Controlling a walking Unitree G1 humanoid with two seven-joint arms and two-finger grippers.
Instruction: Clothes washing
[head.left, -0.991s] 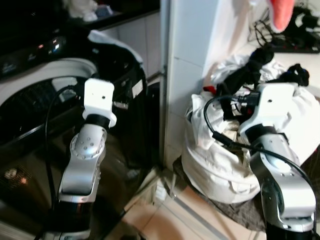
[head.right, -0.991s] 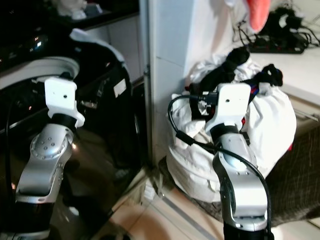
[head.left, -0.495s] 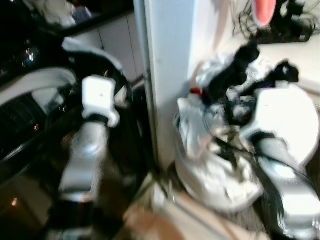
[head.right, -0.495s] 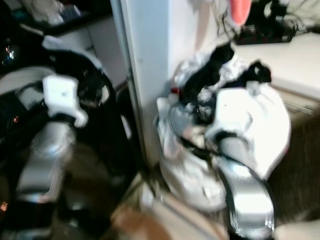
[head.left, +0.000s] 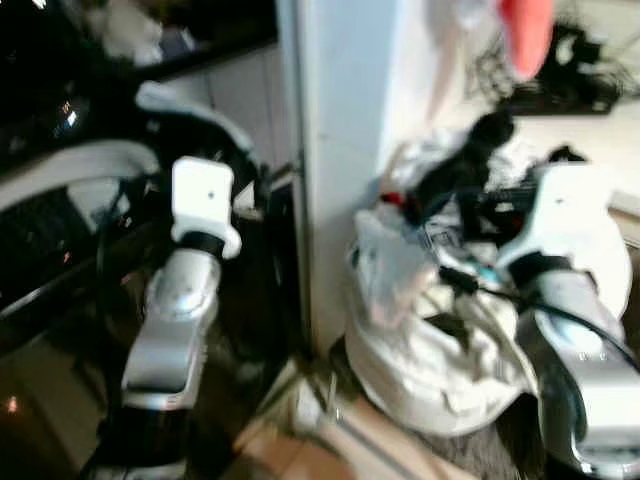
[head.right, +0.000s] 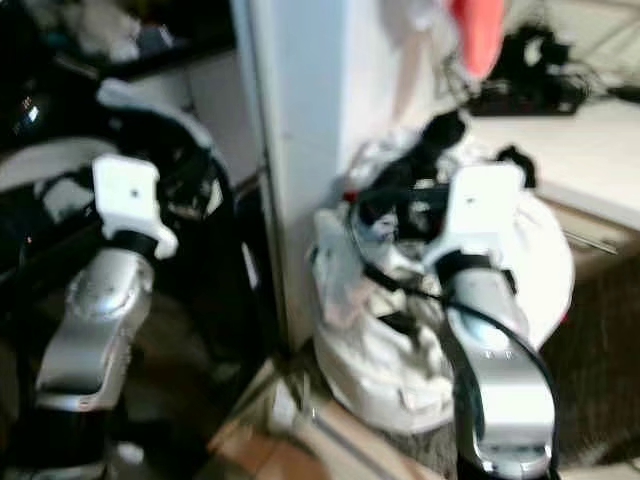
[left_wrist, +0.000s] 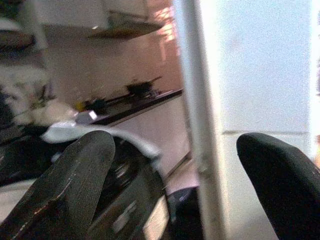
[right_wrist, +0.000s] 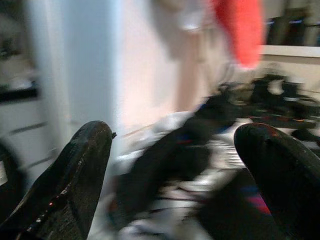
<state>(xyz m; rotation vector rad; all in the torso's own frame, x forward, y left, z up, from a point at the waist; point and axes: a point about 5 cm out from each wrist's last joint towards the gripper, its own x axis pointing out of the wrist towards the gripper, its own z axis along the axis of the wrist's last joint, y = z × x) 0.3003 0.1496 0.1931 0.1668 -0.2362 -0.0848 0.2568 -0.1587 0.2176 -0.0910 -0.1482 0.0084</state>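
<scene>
Left eye view, item one: washing machine (head.left: 60, 200), dark-fronted with a pale curved rim, placed at the robot's left; its door state cannot be told through the blur.

Item two: white pillar (head.left: 340, 150), set between the machine and the laundry, to be cleared on any carry across.

Item three: white laundry bag (head.left: 430, 350), slumped on the floor just beside the pillar, its mouth open and heaped with white and black clothes (head.left: 470, 150). A bench (head.right: 590, 150) with tangled cables is seen behind it, and a red cloth (head.left: 525, 35) is hung above.

Item four: right pincer (right_wrist: 175, 165), spread wide in the right wrist view, nothing pinched, held near the top of the heap and aimed at a black garment (right_wrist: 165, 150). The right arm is raised over the bag.

Item five: left pincer (left_wrist: 170, 185), likewise spread and unladen, raised before the machine and pointed past the pillar.

Handling note, as judgement: the step in hand appears to be the first pick from the bag. The blur should be let settle before descent. One loose top garment should be taken by a raised fold, pinched deep, and lifted straight up so that sleeves are freed from the heap and the arm's cable is not snagged.
</scene>
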